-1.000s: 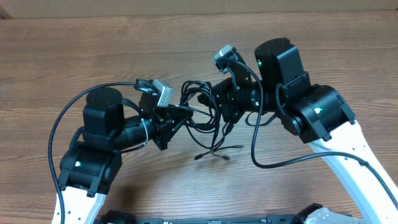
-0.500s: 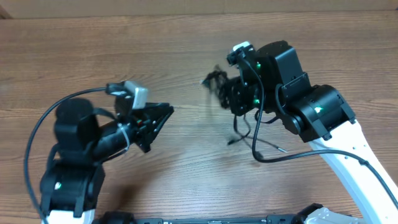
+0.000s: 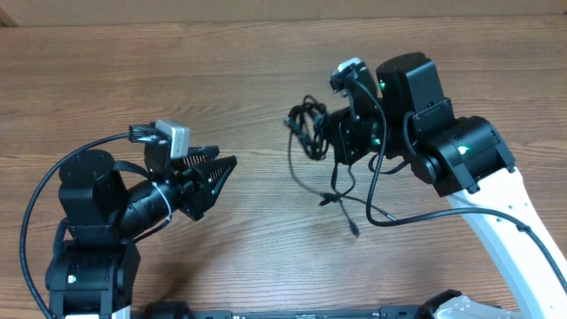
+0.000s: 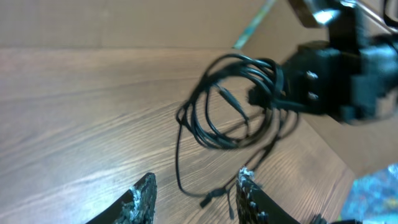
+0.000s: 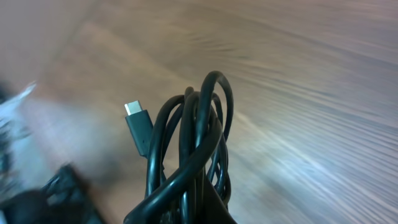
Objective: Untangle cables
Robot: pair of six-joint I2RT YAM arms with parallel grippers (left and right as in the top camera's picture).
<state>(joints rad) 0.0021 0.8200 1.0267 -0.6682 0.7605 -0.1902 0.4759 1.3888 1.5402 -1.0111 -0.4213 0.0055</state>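
Observation:
The cables (image 3: pixel 307 125) are thin black cords bunched in a coil. My right gripper (image 3: pixel 331 133) is shut on that coil at the table's centre right. Loose strands hang from the bundle above the wood and end in small plugs (image 3: pixel 327 199). The right wrist view has the cables (image 5: pixel 194 140) filling its lower middle, one plug (image 5: pixel 138 126) sticking up, and the right gripper (image 5: pixel 205 208) pinched on the loops. My left gripper (image 3: pixel 227 168) stands open and empty, well left of the coil. In its own view the left gripper (image 4: pixel 194 188) points at the cables (image 4: pixel 233 99), with a trailing plug (image 4: pixel 208 200) hanging in the air beyond its tips.
The table is bare brown wood (image 3: pixel 221 80). Thick black arm wires (image 3: pixel 416 217) loop beside the left arm (image 3: pixel 40 199) and below the right arm. A pale wall runs along the far table edge (image 3: pixel 283 9).
My left gripper has let go of the cables, opened and drawn back to the left. The right gripper has kept the coil and shifted it slightly right, so strands now trail free.

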